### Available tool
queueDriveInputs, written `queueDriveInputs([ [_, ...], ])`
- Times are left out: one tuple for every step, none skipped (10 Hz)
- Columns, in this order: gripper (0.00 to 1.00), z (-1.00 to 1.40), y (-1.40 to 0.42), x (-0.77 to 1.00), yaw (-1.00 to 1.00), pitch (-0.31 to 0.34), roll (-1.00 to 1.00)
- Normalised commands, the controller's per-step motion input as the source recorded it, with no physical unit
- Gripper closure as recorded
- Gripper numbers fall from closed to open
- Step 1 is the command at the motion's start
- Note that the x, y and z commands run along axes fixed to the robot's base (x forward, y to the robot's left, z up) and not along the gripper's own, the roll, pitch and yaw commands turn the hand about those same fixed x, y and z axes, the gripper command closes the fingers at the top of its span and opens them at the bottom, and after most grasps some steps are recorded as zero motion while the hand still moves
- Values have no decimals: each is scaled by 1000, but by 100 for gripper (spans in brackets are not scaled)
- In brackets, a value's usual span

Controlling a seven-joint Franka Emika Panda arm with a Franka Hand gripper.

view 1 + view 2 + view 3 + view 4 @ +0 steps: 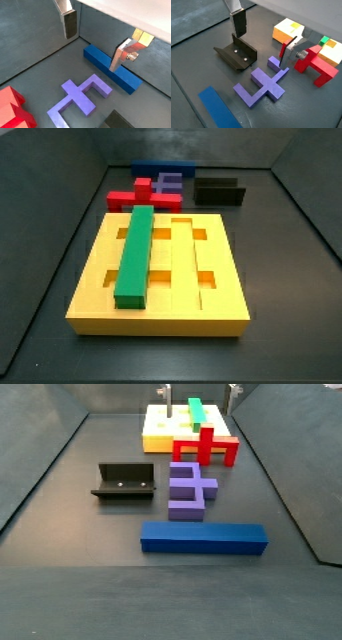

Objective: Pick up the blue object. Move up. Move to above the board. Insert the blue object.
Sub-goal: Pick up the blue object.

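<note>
The blue object is a long navy bar lying flat on the dark floor, away from the board; it also shows in both wrist views and at the far end in a side view. The board is a large yellow grooved block with a green bar set in one groove. My gripper hangs well above the floor, open and empty, with its two silver fingers wide apart. In a wrist view one end of the blue bar lies below the gap. The gripper also shows in the other wrist picture.
A purple notched block lies between the blue bar and the board. A red piece stands against the board's near end. The dark fixture stands beside the purple block. Grey walls enclose the floor.
</note>
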Motion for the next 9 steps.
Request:
queueDriveInputs([
  [0,-140,134,0,0,-34,-76],
  [0,-291,583,83,-374,46,-74],
  [0,-406,286,103,-771,146,0],
  [0,-297,197,120,-851,100,0],
  [0,-186,180,183,-863,44,-3],
  [0,-154,109,217,-889,16,-51],
  [0,-211,123,154,-900,46,-17],
  [0,-226,151,137,-871,56,-9],
  [0,-200,140,160,-849,36,-44],
])
